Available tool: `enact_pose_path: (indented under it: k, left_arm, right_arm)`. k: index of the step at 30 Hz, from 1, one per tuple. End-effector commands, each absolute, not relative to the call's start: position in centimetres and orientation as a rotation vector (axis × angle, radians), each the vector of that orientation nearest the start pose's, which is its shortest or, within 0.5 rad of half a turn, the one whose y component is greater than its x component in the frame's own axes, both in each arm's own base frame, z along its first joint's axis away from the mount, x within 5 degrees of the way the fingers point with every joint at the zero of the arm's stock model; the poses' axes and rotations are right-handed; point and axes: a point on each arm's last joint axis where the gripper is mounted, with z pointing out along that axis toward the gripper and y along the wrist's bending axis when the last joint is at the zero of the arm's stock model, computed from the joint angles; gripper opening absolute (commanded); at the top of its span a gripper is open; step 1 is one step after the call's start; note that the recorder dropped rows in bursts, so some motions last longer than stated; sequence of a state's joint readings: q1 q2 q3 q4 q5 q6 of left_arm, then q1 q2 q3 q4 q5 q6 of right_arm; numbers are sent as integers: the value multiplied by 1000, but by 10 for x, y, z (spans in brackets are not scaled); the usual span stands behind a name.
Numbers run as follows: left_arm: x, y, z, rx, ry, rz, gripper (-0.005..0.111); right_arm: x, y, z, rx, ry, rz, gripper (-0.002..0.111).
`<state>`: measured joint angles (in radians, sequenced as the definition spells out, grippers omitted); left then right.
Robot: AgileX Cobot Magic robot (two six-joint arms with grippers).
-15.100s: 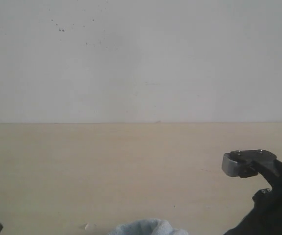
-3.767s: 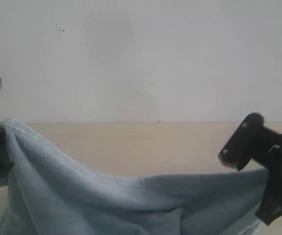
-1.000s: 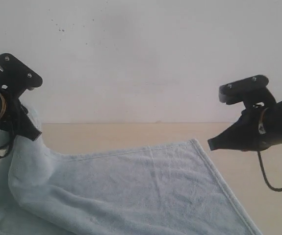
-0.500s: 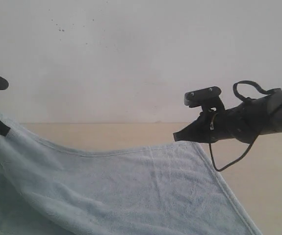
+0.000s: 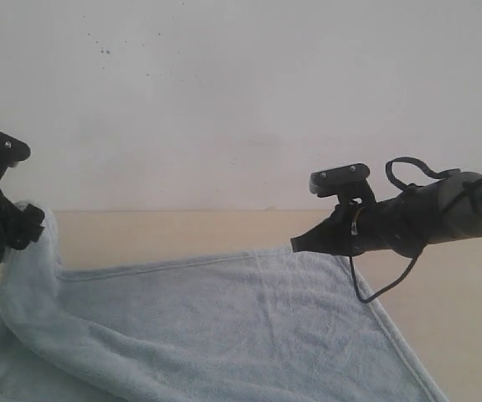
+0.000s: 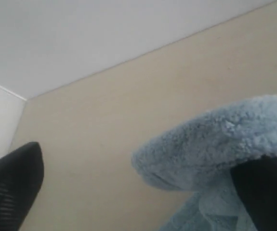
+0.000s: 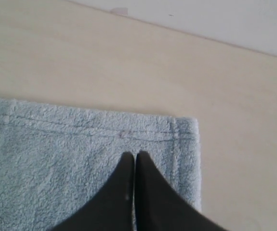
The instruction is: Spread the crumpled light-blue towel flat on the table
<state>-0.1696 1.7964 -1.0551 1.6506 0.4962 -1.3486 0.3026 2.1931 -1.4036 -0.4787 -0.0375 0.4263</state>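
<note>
The light-blue towel (image 5: 224,318) lies mostly spread on the beige table (image 5: 182,230). Its left end rises in a fold to my left gripper (image 5: 24,224). In the left wrist view that gripper (image 6: 138,192) is open, its black fingers (image 6: 13,187) far apart, and a fluffy towel (image 6: 215,139) fold is draped over one finger. My right gripper (image 5: 295,244) hovers shut over the towel's far right corner. In the right wrist view its tips (image 7: 135,156) are pressed together just inside the stitched hem of the towel (image 7: 56,144), with nothing between them.
A white speckled wall (image 5: 241,100) rises behind the table's far edge. Bare table (image 7: 128,62) shows beyond the towel's hem and to its right (image 5: 458,318). A cable loops under the right arm (image 5: 425,218).
The left gripper has opened, with the towel fold still hanging on one finger. The right gripper moved left, over the towel's far right corner, and closed.
</note>
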Motion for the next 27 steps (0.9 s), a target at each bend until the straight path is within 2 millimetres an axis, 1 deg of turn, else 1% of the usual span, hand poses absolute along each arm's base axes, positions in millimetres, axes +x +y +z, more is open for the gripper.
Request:
enact_pose_path:
  k: [1, 2, 4, 5, 6, 8, 10, 13, 16, 17, 19, 21, 22, 25, 27]
  left_arm:
    - [376, -44, 211, 210, 2200, 354, 110]
    - [374, -55, 216, 213, 2198, 229, 110]
    - [370, -71, 225, 212, 2171, 31, 110]
    - [368, -77, 231, 187, 2149, -66, 110]
    - [367, -81, 236, 183, 2129, -133, 110]
    - [365, -84, 244, 156, 2102, -205, 110]
    - [365, -81, 245, 153, 2104, -176, 110]
    - [363, -66, 239, 125, 2163, 41, 110]
    - [355, -48, 233, 85, 2254, 287, 110]
    - [351, -43, 235, 87, 2283, 360, 110]
    - [342, -39, 240, 99, 2340, 413, 110]
    - [331, -39, 250, 82, 2380, 367, 110]
    - [325, -42, 256, 75, 2401, 301, 110]
    - [309, -53, 269, 158, 2450, 105, 110]
    - [300, -62, 276, 236, 2462, -24, 110]
  right_arm:
    - [451, 140, 132, -367, 2221, 157, 0]
    - [451, 140, 131, -360, 2227, 157, 0]
    - [451, 140, 131, -358, 2232, 154, 0]
    - [451, 139, 130, -356, 2242, 147, 0]
    - [450, 138, 130, -355, 2251, 141, 0]
    - [450, 138, 129, -354, 2261, 133, 0]
    - [450, 137, 129, -354, 2266, 130, 0]
    - [450, 137, 129, -337, 2269, 138, 0]
    - [450, 137, 129, -317, 2272, 147, 0]
    - [450, 137, 129, -317, 2272, 147, 0]
    - [450, 138, 129, -318, 2264, 153, 0]
    - [451, 138, 131, -289, 2249, 181, 0]
    - [452, 139, 131, -250, 2236, 216, 0]
    - [458, 141, 136, -113, 2161, 362, 0]
    - [460, 145, 137, -101, 2099, 436, 0]
